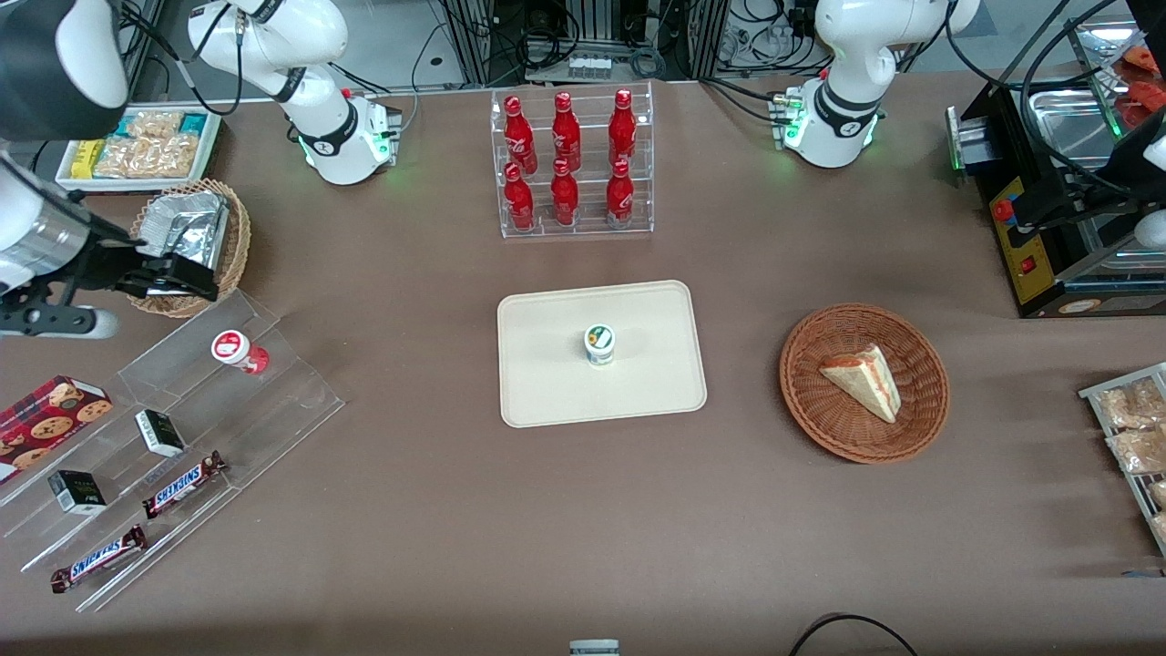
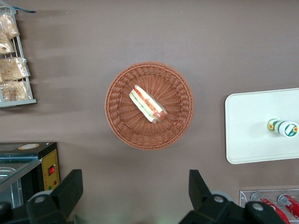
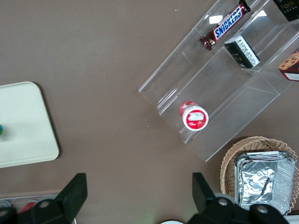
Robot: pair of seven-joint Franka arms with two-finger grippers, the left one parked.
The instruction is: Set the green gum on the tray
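While green gum [image 1: 599, 344] stands upright on tray [image 1: 547, 383], pincer [image 1: 173, 276] well apart, fingers spread, empty.

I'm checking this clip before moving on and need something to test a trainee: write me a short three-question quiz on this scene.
1. True or false: the green gum stands upright on the tray.
2. Where is the gripper? A) over the tray B) near the foil-filled basket, above the clear stepped shelf C) over the sandwich
3. What colour is the lid of the bottle on the clear stepped shelf?

Key: 1 true; 2 B; 3 red and white. The gripper, open and holding nothing, is well clear of the tray.
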